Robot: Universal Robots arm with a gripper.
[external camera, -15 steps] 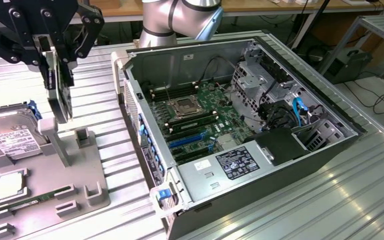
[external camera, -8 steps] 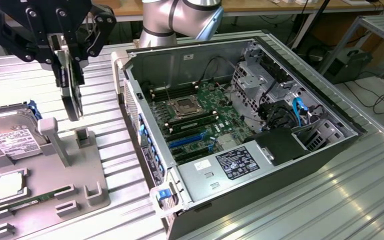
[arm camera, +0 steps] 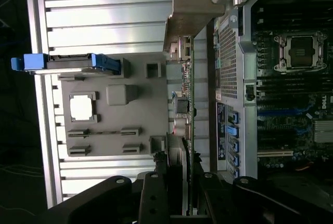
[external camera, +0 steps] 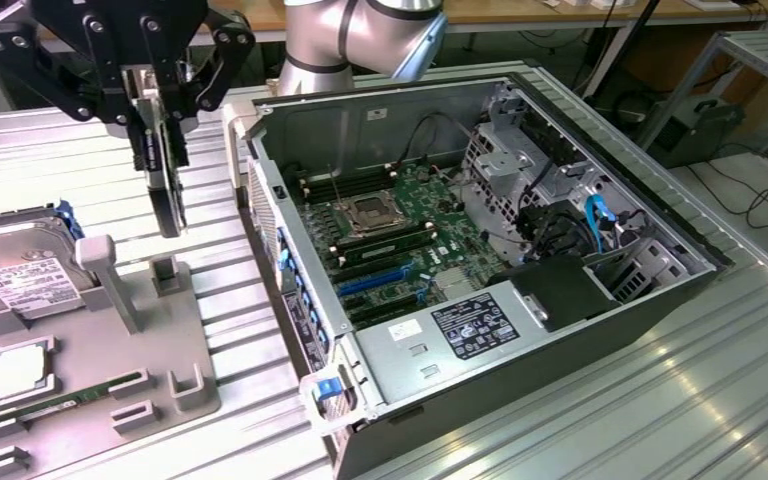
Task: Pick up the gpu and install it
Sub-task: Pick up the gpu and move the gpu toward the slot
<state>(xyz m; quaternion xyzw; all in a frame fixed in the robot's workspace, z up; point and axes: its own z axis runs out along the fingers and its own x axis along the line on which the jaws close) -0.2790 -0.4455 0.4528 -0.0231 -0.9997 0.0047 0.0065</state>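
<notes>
The gripper (external camera: 157, 100) is clamped on the gpu (external camera: 167, 190), which hangs upright just beside the open computer case (external camera: 357, 130) (not yet over it). Pick-up looks done; installing calls for exact alignment with 1 blue slot (external camera: 381, 283).

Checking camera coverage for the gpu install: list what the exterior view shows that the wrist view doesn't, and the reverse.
Exterior view extras: the silver arm, the hard drive label, the power supply sticker. Wrist view extras: the broad face of the card's metal bracket. Shared: the end effector gripping the gpu edge-on, the grey fixture, the open case and its CPU socket.
</notes>
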